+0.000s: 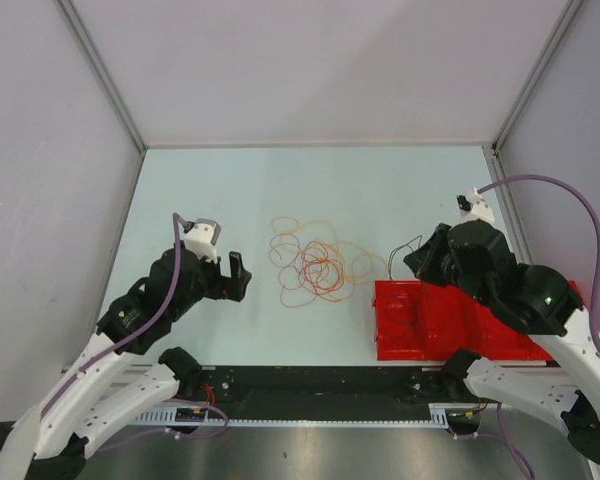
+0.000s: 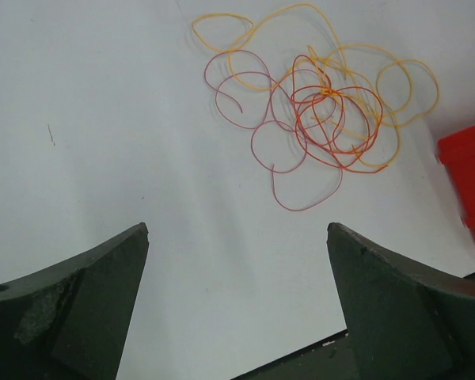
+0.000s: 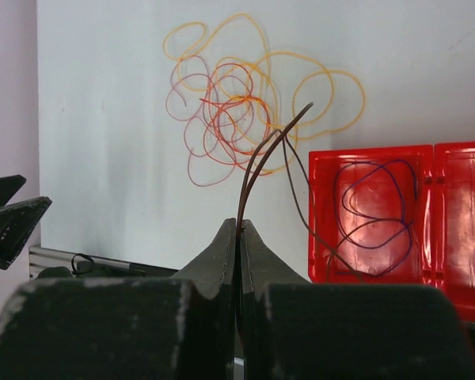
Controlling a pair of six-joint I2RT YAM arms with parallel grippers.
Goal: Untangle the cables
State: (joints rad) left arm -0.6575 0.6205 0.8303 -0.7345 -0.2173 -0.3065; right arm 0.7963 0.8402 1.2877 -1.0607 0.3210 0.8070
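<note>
The right gripper (image 3: 239, 229) is pinching a thin dark wire (image 3: 262, 157); the left gripper (image 2: 237, 237) is gaping wide near curly, thread-like red, orange and yellow loops (image 2: 326, 111).

Table (image 1: 230, 200): cables (image 1: 315, 265), red tray (image 1: 400, 335)

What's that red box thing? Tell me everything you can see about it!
The red box is a shallow tray, bright and plastic-looking, split into pockets side by side. It lies flat at the near right of the table, beside the tangled cables. A dark purple wire curls in one pocket. The right gripper, nearby, pinches a thin dark wire.
</note>
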